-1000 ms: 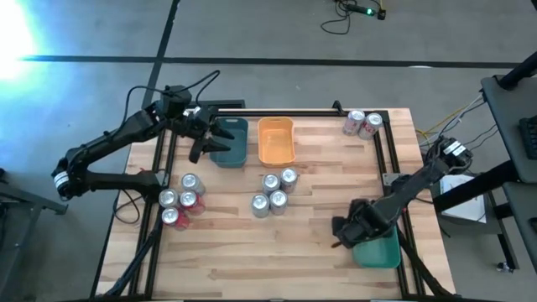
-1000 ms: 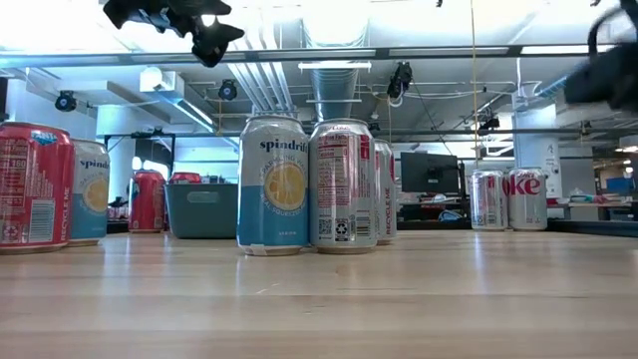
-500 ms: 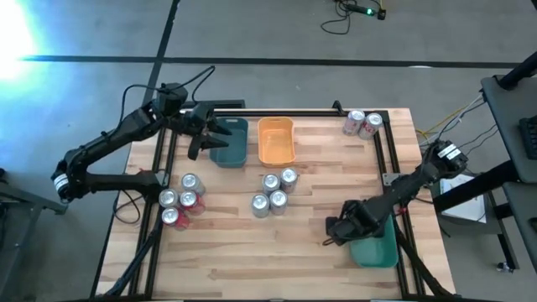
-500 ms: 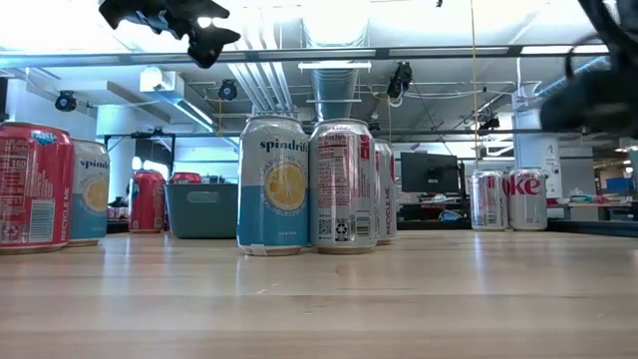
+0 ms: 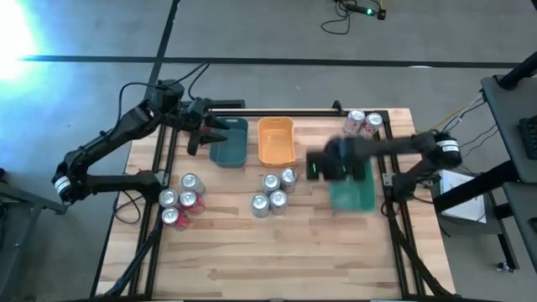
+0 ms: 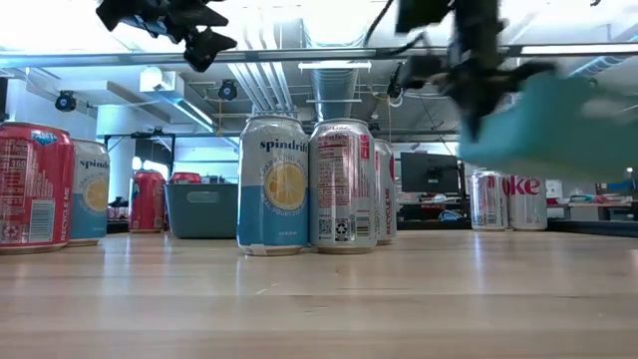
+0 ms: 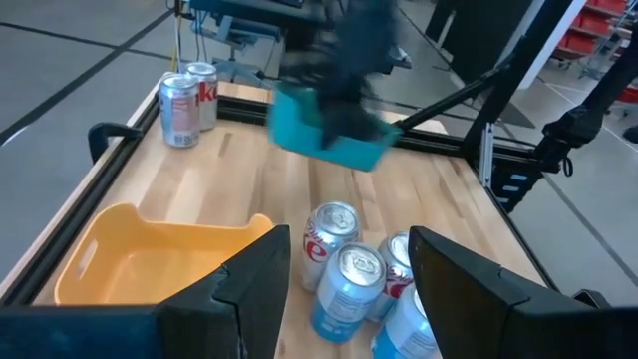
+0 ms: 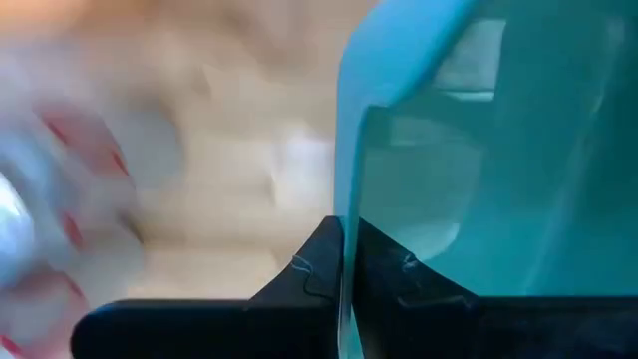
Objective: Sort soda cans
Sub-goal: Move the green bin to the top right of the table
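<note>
The right gripper (image 5: 329, 165) has its fingers clenched on the rim of a teal tray (image 5: 352, 188), carried clear of the bench (image 5: 294, 243). 4 soda cans (image 5: 274, 192) stand just beside those fingers. The left gripper (image 5: 210, 134), fingers released, hangs over the dark teal tray (image 5: 231, 149).

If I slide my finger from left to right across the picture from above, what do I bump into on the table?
Group of cans by the left edge → dark teal tray → orange tray → right end effector holding a green tray → two cans at the far right corner.
</note>
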